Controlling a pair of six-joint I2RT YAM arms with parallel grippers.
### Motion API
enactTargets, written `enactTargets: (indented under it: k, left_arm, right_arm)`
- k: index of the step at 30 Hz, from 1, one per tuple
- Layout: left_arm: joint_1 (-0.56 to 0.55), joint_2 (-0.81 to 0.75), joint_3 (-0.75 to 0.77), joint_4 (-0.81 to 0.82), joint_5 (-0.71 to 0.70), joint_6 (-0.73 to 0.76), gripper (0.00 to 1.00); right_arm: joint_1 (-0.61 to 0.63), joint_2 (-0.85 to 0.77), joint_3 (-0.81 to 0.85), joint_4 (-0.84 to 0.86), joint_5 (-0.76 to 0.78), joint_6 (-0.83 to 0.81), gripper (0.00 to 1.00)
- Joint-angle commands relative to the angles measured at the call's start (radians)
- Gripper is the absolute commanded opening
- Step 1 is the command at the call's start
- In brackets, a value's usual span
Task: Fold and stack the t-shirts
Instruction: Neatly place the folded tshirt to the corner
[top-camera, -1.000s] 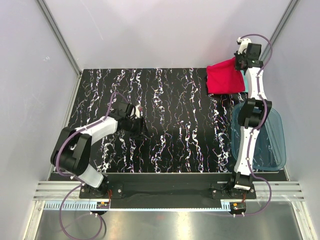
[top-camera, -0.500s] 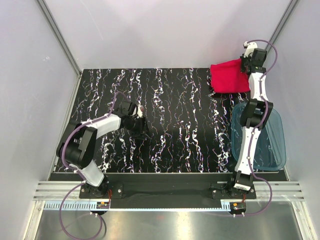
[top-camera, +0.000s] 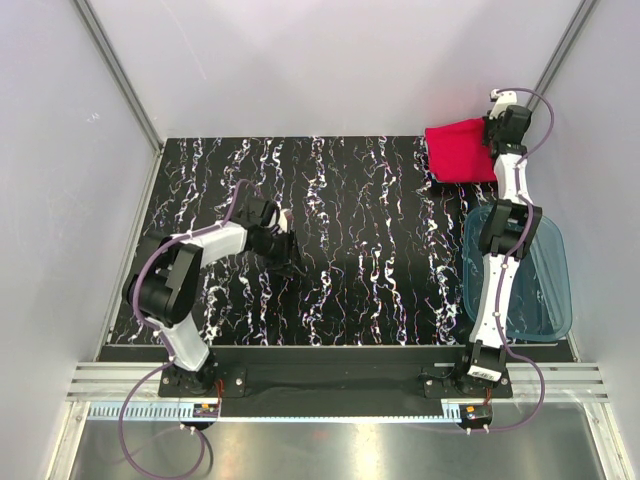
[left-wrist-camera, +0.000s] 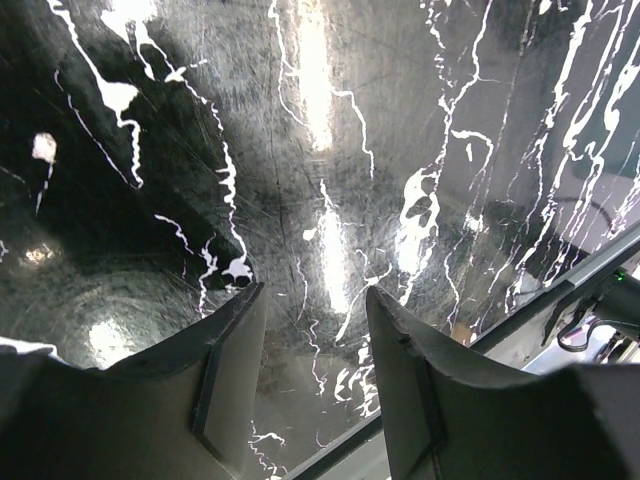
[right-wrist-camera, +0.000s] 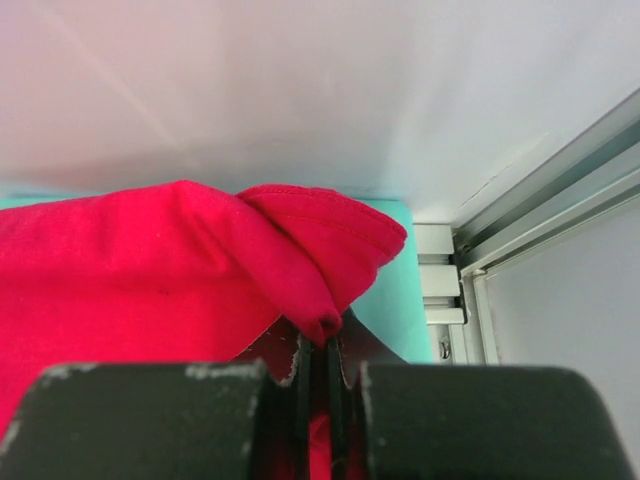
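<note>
The bright red t-shirt (top-camera: 460, 150) lies folded at the table's far right corner. My right gripper (top-camera: 497, 132) is shut on a fold of its edge; in the right wrist view the red cloth (right-wrist-camera: 150, 260) is pinched between the closed jaws of that gripper (right-wrist-camera: 322, 350). The turquoise t-shirt (right-wrist-camera: 388, 290) shows in the right wrist view, as a flat patch under and beyond the red one. My left gripper (top-camera: 283, 232) is open and empty, low over the black marbled table (top-camera: 350, 220) at left of centre; its view shows only tabletop between the fingers (left-wrist-camera: 315, 340).
A translucent blue plastic tub (top-camera: 540, 280) stands at the right edge, beside the right arm. White walls and aluminium frame posts (right-wrist-camera: 540, 190) close in behind the red shirt. The table's near edge rail (left-wrist-camera: 560, 290) shows in the left wrist view.
My right gripper has carried the red shirt a little to the right, closer to the back right corner. The left gripper has shifted slightly right, still open.
</note>
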Motion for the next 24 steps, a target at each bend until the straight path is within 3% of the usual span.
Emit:
enactTargets:
  k: [1,10,12,13,14,18,20,24]
  left_arm:
    - [0.003,0.011,0.044,0.000,0.032,0.030,0.49]
    - [0.003,0.032,0.043,0.000,0.045,0.027,0.49]
    - [0.003,0.031,0.039,0.000,0.047,0.028,0.49]
    - [0.003,0.031,0.035,0.000,0.045,0.030,0.49]
    - [0.003,0.032,0.035,-0.003,0.047,0.030,0.49]
    - [0.003,0.029,0.032,-0.005,0.053,0.027,0.49]
    - [0.003,0.020,0.027,0.001,0.055,0.024,0.49]
    - [0.003,-0.010,0.010,0.026,0.056,-0.002,0.49]
  right_arm:
    - [-0.014,0.009,0.063,0.128,0.062,0.011,0.00]
    - [-0.021,0.044,0.052,0.208,0.049,-0.020,0.03]
    - [-0.023,0.047,0.037,0.245,0.052,-0.035,0.18]
    - [-0.023,0.049,0.034,0.257,0.066,-0.042,0.42]
    - [-0.023,0.053,0.036,0.277,0.079,-0.055,0.47]
    - [-0.034,0.033,0.071,0.268,0.142,-0.068,0.50]
    - [-0.032,-0.003,0.077,0.264,0.187,-0.083,0.61]
    - [-0.034,-0.100,0.083,0.202,0.221,-0.046,0.64]
